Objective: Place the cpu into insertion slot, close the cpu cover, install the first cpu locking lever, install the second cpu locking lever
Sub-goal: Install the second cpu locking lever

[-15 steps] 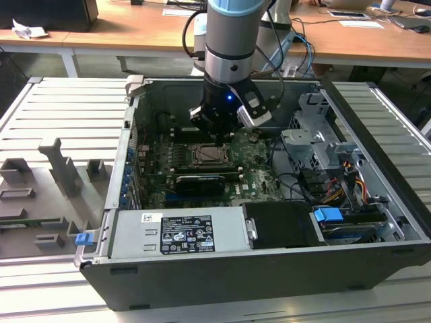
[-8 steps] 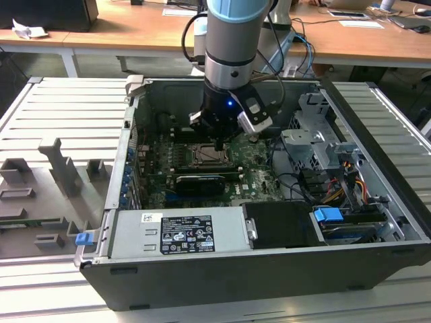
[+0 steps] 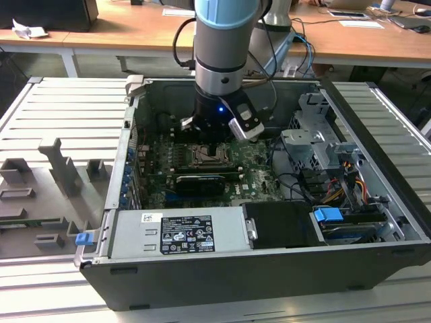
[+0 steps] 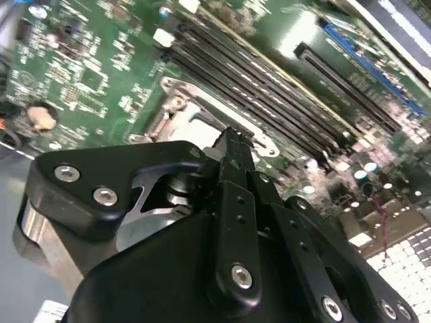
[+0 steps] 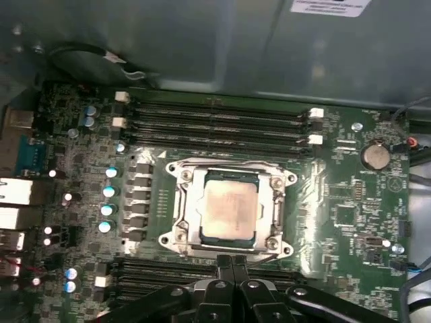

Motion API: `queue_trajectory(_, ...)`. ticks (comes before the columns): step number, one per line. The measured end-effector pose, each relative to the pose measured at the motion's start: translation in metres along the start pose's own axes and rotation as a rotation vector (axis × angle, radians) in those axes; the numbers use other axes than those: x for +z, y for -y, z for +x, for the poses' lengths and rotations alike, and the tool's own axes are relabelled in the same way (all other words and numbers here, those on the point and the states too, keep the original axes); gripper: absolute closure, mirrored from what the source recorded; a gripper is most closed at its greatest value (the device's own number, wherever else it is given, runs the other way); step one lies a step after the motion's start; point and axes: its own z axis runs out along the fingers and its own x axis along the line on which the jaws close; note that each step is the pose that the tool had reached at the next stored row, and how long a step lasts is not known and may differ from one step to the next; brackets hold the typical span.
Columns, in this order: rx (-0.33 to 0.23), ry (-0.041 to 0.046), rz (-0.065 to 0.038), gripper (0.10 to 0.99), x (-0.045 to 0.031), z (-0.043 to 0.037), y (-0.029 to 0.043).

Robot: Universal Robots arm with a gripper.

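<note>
The arm reaches down into the open case, its claw hanging just above the socket's edge, fingers pressed together and holding nothing. The cpu already lies flat in the slot, pale face up, with the cover framing it. Black memory slots run alongside on the green board.

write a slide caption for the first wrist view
Gripper poised beside the socket, cpu seated under the closed cpu cover.
</note>
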Motion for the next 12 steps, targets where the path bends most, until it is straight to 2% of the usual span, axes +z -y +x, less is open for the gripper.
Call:
queue_trajectory(4, -0.001, -0.0001, 0.0, 0.98, 0.0011, 0.0099, 0.0024)
queue_trajectory(7, -0.003, -0.0017, 0.0, 0.98, 0.0037, 0.012, 0.0038)
queue_trajectory(12, -0.003, -0.002, -0.001, 0.98, 0.0036, 0.0165, 0.0081)
